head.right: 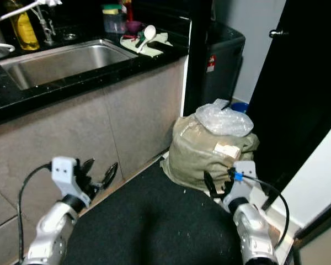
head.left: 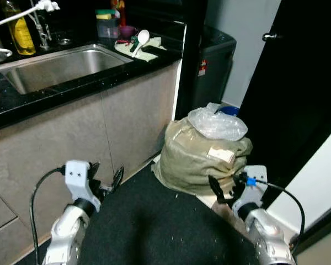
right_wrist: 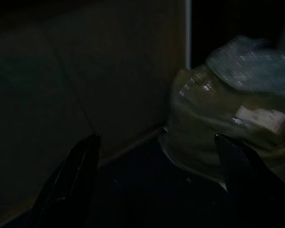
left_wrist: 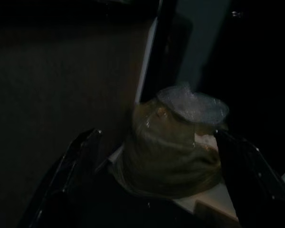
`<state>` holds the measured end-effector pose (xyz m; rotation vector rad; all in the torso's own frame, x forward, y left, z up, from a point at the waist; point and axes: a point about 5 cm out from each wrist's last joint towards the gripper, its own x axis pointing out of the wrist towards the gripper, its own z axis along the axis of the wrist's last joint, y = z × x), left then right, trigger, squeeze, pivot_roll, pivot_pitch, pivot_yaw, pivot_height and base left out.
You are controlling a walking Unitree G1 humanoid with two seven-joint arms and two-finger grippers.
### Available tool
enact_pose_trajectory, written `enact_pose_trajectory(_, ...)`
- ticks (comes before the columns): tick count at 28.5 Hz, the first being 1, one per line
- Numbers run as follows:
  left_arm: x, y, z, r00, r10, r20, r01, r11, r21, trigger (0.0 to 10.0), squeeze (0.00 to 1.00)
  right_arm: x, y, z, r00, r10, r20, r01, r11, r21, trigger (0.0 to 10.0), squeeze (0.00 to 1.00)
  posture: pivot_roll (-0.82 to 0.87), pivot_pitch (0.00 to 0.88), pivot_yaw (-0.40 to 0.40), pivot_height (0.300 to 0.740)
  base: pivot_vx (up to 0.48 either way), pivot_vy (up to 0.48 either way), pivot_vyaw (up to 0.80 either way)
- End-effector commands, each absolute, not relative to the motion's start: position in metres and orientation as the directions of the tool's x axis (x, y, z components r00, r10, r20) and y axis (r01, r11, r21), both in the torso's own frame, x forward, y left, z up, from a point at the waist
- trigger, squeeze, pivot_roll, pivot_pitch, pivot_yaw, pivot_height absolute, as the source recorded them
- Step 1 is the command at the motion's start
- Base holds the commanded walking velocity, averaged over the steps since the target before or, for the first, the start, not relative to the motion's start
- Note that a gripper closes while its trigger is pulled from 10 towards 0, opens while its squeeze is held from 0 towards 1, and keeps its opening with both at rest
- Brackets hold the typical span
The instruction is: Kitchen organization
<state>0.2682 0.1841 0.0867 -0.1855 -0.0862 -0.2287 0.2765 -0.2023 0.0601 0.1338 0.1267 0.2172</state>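
Olive-tan sack (head.left: 201, 160), black countertop (head.left: 55, 91)

The 2 head eyes look down at the floor; both low wrist cameras share the sack (head.left: 201, 157).

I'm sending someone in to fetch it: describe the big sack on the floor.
Find the black counter with the steel sink. Past its right end, the sack sits on the floor by the dark doorway. It is lumpy and olive-tan, topped with crumpled clear plastic.

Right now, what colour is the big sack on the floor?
Olive-tan sack, clearest in the left eye view.
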Motion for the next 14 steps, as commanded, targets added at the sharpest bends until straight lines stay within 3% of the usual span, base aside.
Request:
enact_pose_trajectory(1,0.268,0.18,0.095,0.971,-0.205,0.125,0.226,0.955,-0.19,10.0,0.0,0.277,-0.196,0.068,0.964,0.251,-0.082,-0.235,0.958,0.165,10.0,0.0,-0.09,0.0,-0.075,0.74,0.0,0.0,0.0)
enact_pose_trajectory(3,0.267,0.178,0.103,0.97,-0.202,0.135,0.224,0.958,-0.177,10.0,0.0,0.276,-0.19,0.075,0.957,0.285,-0.06,-0.272,0.947,0.172,10.0,0.0,-0.09,0.0,-0.076,0.74,0.0,0.0,0.0)
enact_pose_trajectory(14,0.259,0.169,0.121,0.94,-0.313,0.136,0.337,0.91,-0.24,10.0,0.0,0.277,-0.188,0.092,0.958,0.285,-0.037,-0.275,0.945,0.175,10.0,0.0,-0.09,0.0,-0.069,0.74,0.0,0.0,0.77)
